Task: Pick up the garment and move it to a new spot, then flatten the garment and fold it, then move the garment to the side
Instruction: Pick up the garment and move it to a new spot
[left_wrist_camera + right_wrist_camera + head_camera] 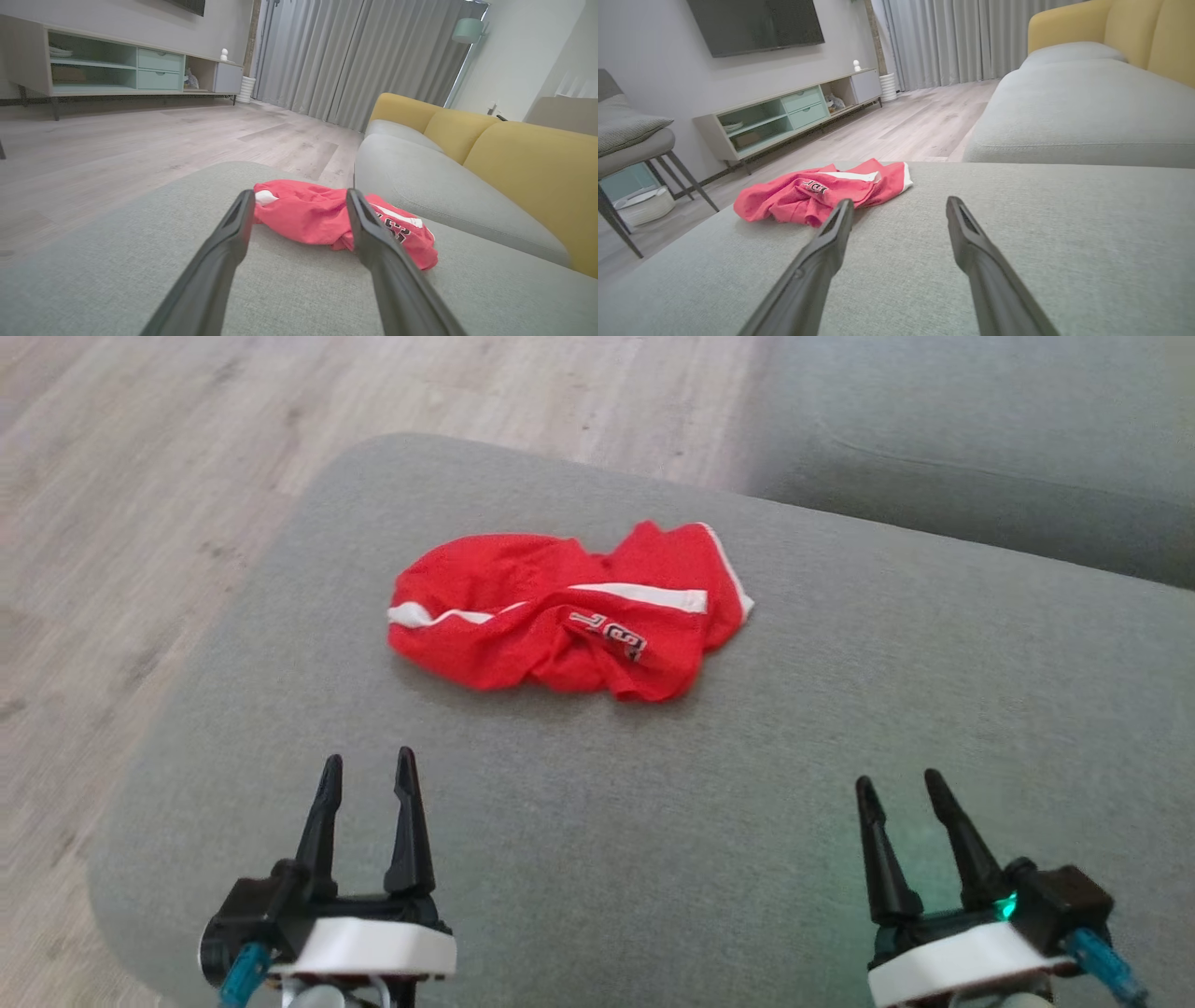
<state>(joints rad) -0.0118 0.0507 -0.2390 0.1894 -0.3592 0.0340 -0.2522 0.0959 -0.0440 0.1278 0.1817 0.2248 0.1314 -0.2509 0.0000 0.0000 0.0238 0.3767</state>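
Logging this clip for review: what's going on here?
A two-armed robot faces a crumpled red garment lying on a grey cushion. Nothing is held: the left gripper and right gripper both hover open, short of it. The garment is not yet picked up, flattened or folded.

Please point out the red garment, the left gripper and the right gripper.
red garment (509, 644), head view, crumpled red cloth near its middle
left gripper (369, 758), head view, midway between its fingertips
right gripper (898, 778), head view, midway between its fingertips

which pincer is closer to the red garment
The left pincer: the red garment lies nearly straight ahead of it, while the right pincer sits farther off.
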